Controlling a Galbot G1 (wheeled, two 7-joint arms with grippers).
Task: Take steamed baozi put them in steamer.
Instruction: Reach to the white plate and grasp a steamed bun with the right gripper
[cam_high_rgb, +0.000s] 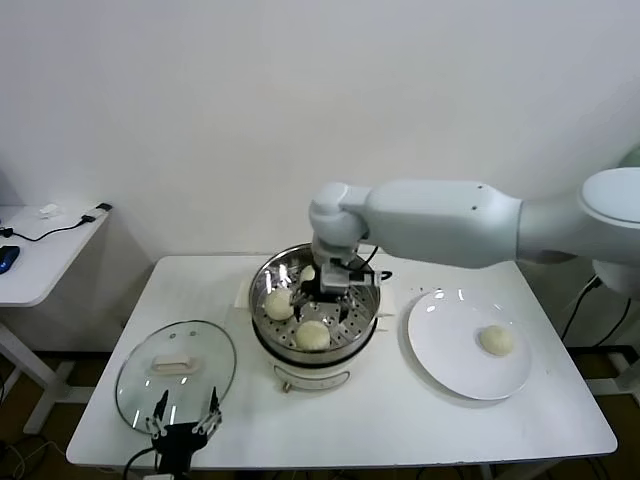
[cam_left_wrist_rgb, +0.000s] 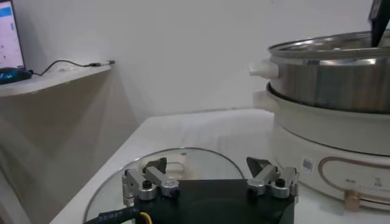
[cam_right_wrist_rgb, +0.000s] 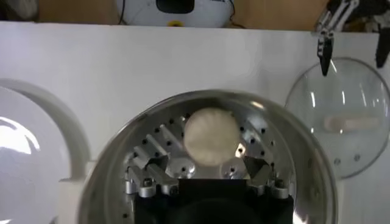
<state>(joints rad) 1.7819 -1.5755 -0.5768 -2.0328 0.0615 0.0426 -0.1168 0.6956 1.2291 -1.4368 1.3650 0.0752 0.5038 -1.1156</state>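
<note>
On the white rectangular table, 1 round glass lid lies well apart from 1 flat white plate.

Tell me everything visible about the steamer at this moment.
The steamer is a round, shiny steel pot on a cream-white base with a small front knob, standing upright near the middle of the white table, between the glass lid and the white plate. It is uncovered. Its perforated steel tray holds three cream-white buns. The right claw is lowered inside it, fingers open, with one bun lying in front of them on the tray.
</note>
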